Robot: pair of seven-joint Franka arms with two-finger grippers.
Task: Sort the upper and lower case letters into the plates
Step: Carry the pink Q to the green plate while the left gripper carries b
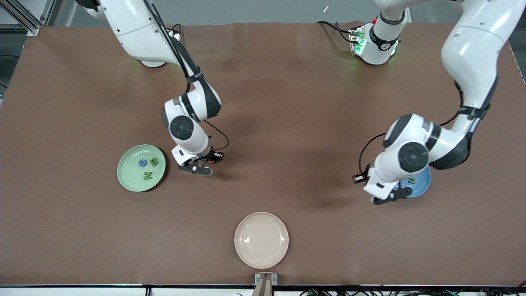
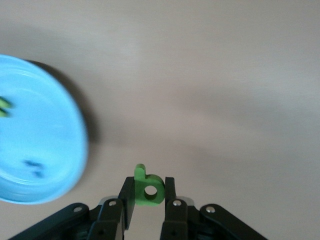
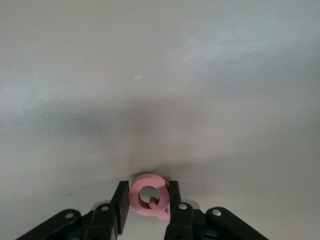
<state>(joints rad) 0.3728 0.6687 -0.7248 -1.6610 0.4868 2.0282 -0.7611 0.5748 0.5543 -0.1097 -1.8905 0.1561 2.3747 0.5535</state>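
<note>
R gripper: right gripper (image 3: 146, 210) sits low over bare tabletop (image 1: 287, 123), left-centre of the front view, just beside the mint plate (image 1: 123, 176). Fingers (image 3: 121, 205) pinching the pink-red Q (image 3: 148, 196) by its sides, tail toward the wrist cam.
L gripper: left gripper (image 2: 145, 205) at lower right of the front view, over the tabletop at the blue plate's (image 2: 65, 165) rim. Fingers pinching a green lower-case letter (image 2: 147, 187), looks like a b, stem pointing away from the cam.
Mint plate: holds blue G (image 1: 142, 163), green B (image 1: 154, 162), green N (image 1: 147, 175), so it's the caps plate.
Blue plate: mostly hidden under the L arm in the front view; a few small letters inside, too blurred to read.
Cream plate (image 1: 261, 239): bottom centre, nothing in it.
Key relation: Q goes to the mint plate, which lies toward the R arm's end of the tabletop from the R fingers; short sideways carry, R arm much nearer. Green letter: blue plate sits right next to the L fingers.
Step (judged): both letters gripped, drop-off into plates not yet done.
Risk: tiny flat pieces, could twist in the pinch or land on a rim.
</note>
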